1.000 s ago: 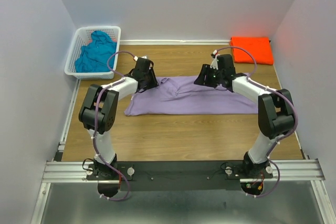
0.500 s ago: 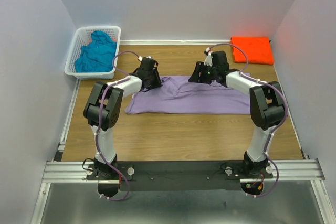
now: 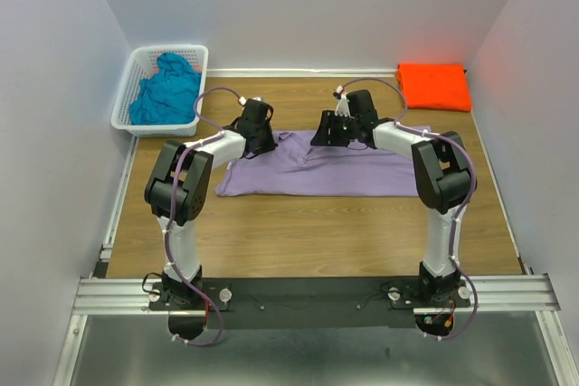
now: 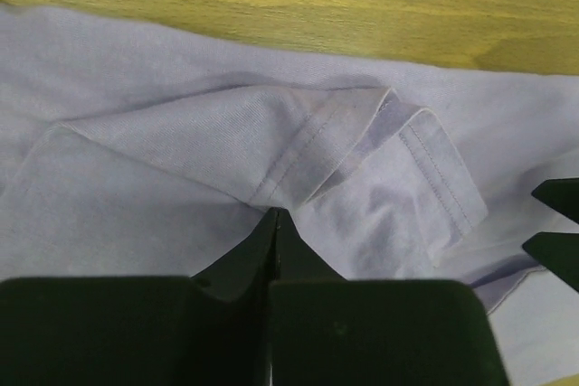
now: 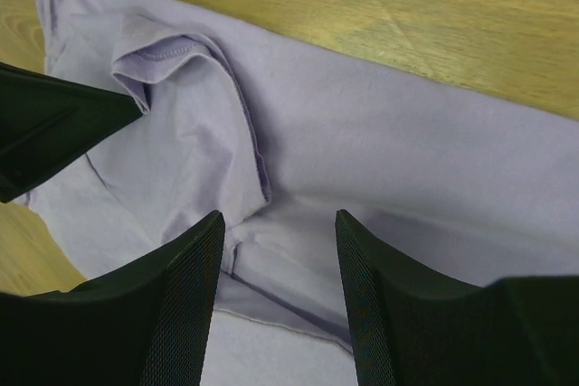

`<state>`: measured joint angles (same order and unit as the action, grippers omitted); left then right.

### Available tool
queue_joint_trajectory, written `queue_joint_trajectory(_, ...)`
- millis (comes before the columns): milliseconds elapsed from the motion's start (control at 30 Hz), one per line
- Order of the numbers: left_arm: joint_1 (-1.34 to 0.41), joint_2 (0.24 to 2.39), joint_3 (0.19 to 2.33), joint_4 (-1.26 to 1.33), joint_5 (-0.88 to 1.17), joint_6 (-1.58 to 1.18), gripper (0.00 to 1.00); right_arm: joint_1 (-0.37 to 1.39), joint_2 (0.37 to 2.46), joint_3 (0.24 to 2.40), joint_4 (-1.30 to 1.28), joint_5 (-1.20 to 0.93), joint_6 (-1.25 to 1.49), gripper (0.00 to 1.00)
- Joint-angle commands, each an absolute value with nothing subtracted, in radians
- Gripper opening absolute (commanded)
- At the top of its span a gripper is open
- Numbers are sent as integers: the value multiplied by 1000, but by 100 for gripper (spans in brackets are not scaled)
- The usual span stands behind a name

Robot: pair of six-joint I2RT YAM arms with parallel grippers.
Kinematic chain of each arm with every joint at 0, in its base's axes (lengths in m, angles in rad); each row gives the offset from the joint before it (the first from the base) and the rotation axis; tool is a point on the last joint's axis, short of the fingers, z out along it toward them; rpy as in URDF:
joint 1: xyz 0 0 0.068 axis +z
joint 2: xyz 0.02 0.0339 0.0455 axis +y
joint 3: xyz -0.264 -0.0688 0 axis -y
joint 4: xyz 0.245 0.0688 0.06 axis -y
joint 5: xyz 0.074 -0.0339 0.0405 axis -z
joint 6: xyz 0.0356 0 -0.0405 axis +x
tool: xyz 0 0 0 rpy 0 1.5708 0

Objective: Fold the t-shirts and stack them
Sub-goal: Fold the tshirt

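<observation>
- On the table [image 3: 298, 232], the purple shirt [image 3: 326, 169] lies spread out.
- Left gripper [image 3: 267, 142] is pinched shut on its inner folds.
- Right gripper [image 3: 321, 137] is open; it should pinch too, then both pull evenly.

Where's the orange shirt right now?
In the top view, the folded orange t-shirt lies at the far right corner of the table, beyond the spread lavender t-shirt.
</observation>
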<state>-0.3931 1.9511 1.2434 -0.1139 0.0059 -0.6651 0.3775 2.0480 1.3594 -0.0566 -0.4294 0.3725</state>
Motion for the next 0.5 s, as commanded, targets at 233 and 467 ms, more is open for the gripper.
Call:
queue_joint_trajectory(233,-446,1925,1272,-141,-147,-571,43,400,2071,1362,-18,-451,356,59)
queue_joint_trajectory(467,-500,1922,1301,-198,-383,-446,60,400,2052,1345,-17,-437,336,59)
